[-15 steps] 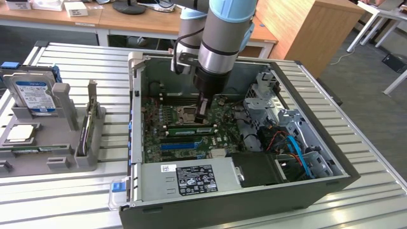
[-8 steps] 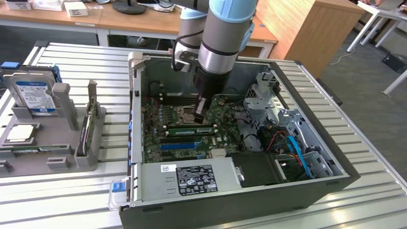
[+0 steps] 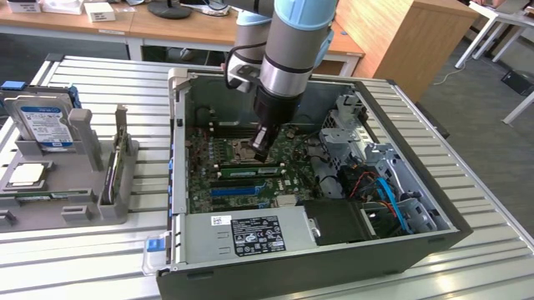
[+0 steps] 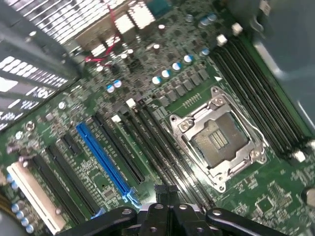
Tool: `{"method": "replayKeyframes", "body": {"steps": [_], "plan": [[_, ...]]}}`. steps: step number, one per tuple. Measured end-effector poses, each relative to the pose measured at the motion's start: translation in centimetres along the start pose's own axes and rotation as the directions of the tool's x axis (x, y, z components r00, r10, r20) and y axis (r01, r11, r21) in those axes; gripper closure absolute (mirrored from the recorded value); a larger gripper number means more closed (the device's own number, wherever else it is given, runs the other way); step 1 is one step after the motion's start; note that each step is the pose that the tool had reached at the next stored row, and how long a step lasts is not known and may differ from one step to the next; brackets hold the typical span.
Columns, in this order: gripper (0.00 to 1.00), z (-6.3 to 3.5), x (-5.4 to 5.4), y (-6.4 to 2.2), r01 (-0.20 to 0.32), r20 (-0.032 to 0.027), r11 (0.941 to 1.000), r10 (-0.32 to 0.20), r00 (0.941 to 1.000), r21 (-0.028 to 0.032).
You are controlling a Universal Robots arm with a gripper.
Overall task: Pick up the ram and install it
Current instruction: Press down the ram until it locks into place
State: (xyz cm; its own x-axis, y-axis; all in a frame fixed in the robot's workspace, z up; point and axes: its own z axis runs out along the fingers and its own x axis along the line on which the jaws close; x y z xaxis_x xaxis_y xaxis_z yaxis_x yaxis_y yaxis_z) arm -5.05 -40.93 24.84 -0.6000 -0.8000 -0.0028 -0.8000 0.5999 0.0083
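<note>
In the exterior view, the ram (image 3: 250,170) is a narrow green stick seated in a memory slot of the motherboard (image 3: 209,187), just in front of the CPU socket (image 3: 240,149). My gripper (image 3: 264,152) reaches down into the open computer case (image 3: 177,144), with its black fingers together right over the stick's middle. Whether they touch it I cannot tell. In the wrist view, the shut gripper (image 4: 166,189) hangs over the dark memory slots (image 4: 147,142) beside the open CPU socket (image 4: 216,140). I cannot make out the stick there.
A grey fixture (image 3: 92,209) on the exterior view's left holds a hard drive (image 3: 42,125), an upright card with a metal bracket (image 3: 117,159) and a CPU (image 3: 29,174). Inside the case are the power supply (image 3: 250,234), a drive cage (image 3: 342,134) and cables (image 3: 388,194). A blue slot (image 4: 103,157) runs nearby.
</note>
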Motion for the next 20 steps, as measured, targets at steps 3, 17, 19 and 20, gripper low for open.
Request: {"method": "replayKeyframes", "body": {"steps": [3, 17, 19, 20], "plan": [[0.89, 0.02, 0.0, 0.0, -0.055, 0.0005, 0.9985, 0.055, 0.9985, 0.0001], [0.89, 0.1, 0.0, 0.0, -0.305, 0.0027, 0.9525, 0.305, 0.9525, 0.0004], [0.89, 0.11, 0.0, 0.0, -0.339, 0.003, 0.9409, 0.339, 0.9409, 0.0004], [0.89, 0.12, 0.0, 0.0, -0.355, 0.0032, 0.9347, 0.355, 0.9347, 0.0004]]}}
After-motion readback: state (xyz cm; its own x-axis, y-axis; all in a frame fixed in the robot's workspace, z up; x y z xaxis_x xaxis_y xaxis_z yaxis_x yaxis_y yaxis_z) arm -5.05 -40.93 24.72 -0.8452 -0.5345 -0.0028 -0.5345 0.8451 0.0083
